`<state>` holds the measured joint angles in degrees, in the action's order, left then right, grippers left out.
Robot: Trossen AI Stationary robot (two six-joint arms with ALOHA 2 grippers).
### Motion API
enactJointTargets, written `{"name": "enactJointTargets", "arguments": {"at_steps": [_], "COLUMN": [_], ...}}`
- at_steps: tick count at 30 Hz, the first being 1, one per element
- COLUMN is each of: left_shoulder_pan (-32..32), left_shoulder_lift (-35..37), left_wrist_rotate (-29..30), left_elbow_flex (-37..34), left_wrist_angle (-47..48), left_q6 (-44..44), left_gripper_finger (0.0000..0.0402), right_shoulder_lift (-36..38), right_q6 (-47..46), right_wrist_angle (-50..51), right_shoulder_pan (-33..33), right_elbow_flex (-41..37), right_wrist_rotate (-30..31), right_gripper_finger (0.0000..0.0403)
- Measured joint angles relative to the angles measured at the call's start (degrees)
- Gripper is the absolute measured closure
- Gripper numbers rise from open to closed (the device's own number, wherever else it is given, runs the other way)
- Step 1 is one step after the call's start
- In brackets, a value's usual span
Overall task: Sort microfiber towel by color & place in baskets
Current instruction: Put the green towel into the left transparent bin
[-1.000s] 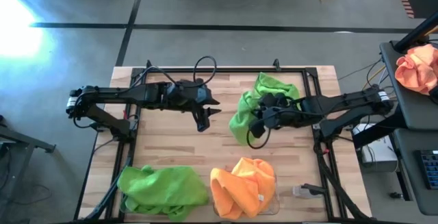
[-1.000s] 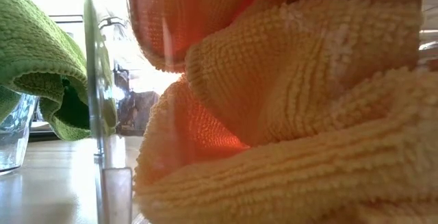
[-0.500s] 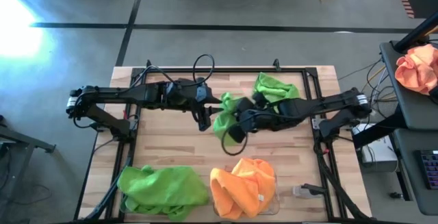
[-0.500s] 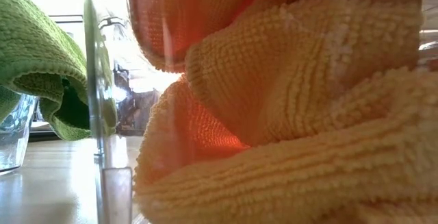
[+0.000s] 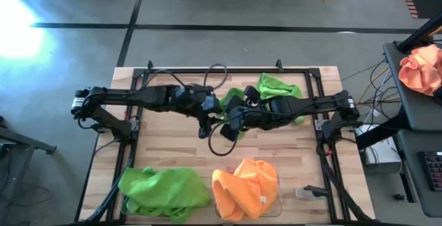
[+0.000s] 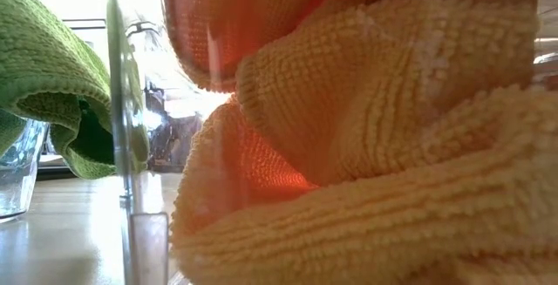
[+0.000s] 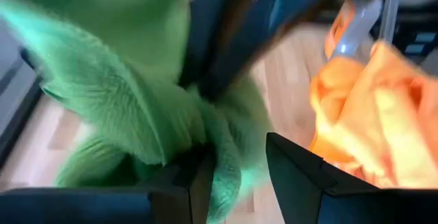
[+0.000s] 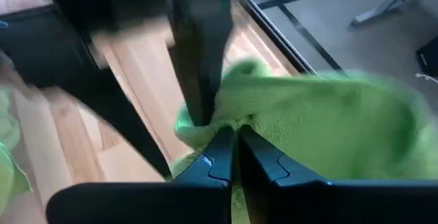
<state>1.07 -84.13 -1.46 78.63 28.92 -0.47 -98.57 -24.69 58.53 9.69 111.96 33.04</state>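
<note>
A green towel (image 5: 276, 91) lies on the wooden table (image 5: 173, 150), near the far edge and toward the right side. The two arms meet just beside it, at the middle of the table.

The right gripper (image 5: 231, 110) reaches in from the right and holds another green towel above the table. In the right wrist view its two dark fingers (image 8: 217, 157) are pressed almost together, with a bit of green cloth pinched between them. The towel hangs from the gripper, separate from the one near the far edge.

The left gripper (image 5: 215, 108) comes in from the left and sits right at the held towel, very close to the right gripper. In the left wrist view its fingers (image 7: 301, 176) are spread apart, and the green towel (image 7: 137, 101) hangs down into the gap between them. The fingers are not squeezing it.

At the near edge of the table, well apart from the grippers, are the two clear baskets. The left basket (image 5: 131, 209) holds a pile of green towels (image 5: 166, 191). Just beside it on the right, the other basket (image 5: 277, 184) holds a pile of orange towels (image 5: 245, 188). The low view is filled by the orange towels (image 6: 366, 145) behind a clear basket wall (image 6: 122, 128).

A paler orange cloth (image 5: 421, 67) lies on a dark stand off the table, past its right side.
</note>
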Motion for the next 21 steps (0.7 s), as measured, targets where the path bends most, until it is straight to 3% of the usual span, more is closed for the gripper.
{"name": "enactJointTargets", "arguments": {"at_steps": [10, 17, 21], "left_shoulder_pan": [0.1, 0.1, 0.2], "left_shoulder_lift": [-2.4, -2.5, -2.5], "left_wrist_rotate": [0.2, 8.2, 9.0], "left_elbow_flex": [0.1, 3.2, 4.8], "left_wrist_angle": [1.8, 1.7, 2.2], "left_q6": [3.0, 3.2, 3.1], "left_gripper_finger": [0.0283, 0.0283, 0.0284], "right_shoulder_lift": [1.0, 0.9, 0.9], "right_q6": [-1.0, -0.9, -0.9], "right_wrist_angle": [2.2, 2.5, 2.5], "right_shoulder_pan": [0.2, 0.2, 0.2], "right_elbow_flex": [1.2, 1.2, 1.2], "right_wrist_rotate": [-3.1, -3.3, -3.3], "right_gripper_finger": [0.0394, 0.0394, 0.0394]}}
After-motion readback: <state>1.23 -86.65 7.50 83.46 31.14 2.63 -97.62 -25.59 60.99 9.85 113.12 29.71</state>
